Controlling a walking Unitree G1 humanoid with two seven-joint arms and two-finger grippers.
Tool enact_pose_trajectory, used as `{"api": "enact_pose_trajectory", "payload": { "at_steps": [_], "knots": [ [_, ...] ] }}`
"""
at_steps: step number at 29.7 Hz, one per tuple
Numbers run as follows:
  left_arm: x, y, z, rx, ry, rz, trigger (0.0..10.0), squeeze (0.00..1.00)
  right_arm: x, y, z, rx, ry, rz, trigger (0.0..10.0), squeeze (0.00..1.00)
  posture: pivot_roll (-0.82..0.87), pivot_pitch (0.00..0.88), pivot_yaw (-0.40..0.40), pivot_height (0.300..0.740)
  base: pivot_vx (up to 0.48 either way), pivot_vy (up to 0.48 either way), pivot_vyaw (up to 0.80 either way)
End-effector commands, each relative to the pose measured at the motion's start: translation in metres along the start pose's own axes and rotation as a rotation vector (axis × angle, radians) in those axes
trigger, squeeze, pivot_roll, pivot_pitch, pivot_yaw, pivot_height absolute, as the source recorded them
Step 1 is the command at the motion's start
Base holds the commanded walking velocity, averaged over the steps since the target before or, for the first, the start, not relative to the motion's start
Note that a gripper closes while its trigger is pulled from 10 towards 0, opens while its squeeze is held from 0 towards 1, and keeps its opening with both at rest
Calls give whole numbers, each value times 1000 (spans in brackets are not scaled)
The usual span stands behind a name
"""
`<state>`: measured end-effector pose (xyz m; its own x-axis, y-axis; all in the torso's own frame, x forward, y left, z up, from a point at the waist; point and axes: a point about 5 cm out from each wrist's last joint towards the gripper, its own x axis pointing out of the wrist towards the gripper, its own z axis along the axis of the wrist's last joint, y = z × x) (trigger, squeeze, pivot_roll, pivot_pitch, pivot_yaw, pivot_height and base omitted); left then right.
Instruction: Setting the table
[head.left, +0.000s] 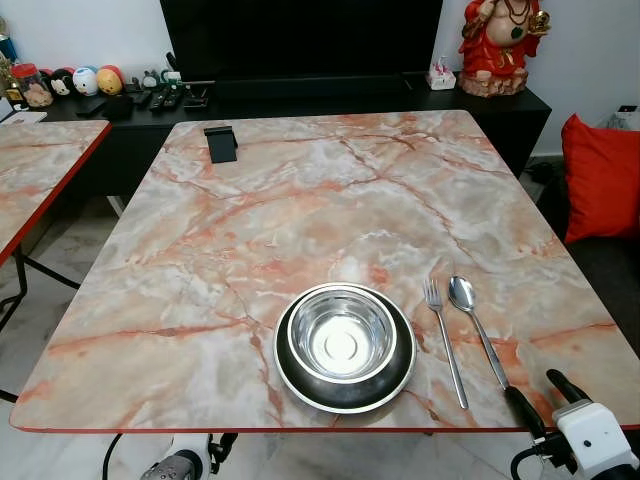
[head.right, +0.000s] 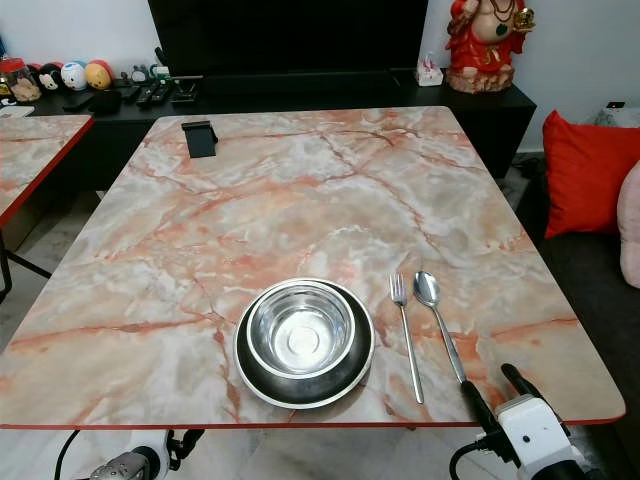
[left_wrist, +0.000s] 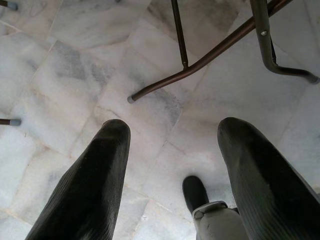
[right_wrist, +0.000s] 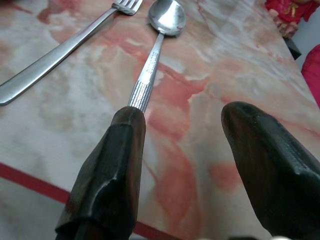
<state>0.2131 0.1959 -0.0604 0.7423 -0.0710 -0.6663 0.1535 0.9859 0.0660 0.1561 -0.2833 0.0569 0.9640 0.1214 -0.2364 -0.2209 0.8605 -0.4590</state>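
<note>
Two spread fingers of the right gripper (head.left: 546, 398) are hovering over the tabletop (head.left: 300, 210) edge, one overlapping the spoon (head.left: 475, 323) handle's end, fork (head.left: 445, 341) and bowl (head.left: 343, 342) lying just beyond, while the left gripper (left_wrist: 170, 185) is hanging open.

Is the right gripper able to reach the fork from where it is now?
Probably yes. The right gripper is open at the table's near edge, one finger on the spoon handle's end. The fork lies just beside the spoon, toward the bowl, with bare marble around it. The spoon sits closest and might get nudged.
</note>
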Motion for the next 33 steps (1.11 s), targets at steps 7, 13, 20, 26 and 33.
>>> {"api": "enact_pose_trajectory", "payload": {
  "at_steps": [7,13,20,26,33],
  "knots": [
    [-1,1,-4,7,15,-2,10000,0,-1,-14,1,-7,-6,-64,10000,0,-90,0,27,740,0,0,0],
    [-1,1,-4,7,14,-3,10000,0,0,-13,1,-22,0,-61,10000,0,-90,0,27,740,0,0,0],
    [-1,0,-4,8,14,-2,10000,0,1,-10,-3,-32,15,-54,10000,0,-88,0,26,740,0,0,0],
    [-1,0,-4,12,13,-7,10000,0,1,-8,-6,-50,32,-47,10000,0,-87,0,25,740,0,0,0],
    [-1,0,-3,16,11,-8,10000,0,2,-6,-6,-46,32,-41,10000,0,-87,0,26,740,0,0,0]
  ]
}}
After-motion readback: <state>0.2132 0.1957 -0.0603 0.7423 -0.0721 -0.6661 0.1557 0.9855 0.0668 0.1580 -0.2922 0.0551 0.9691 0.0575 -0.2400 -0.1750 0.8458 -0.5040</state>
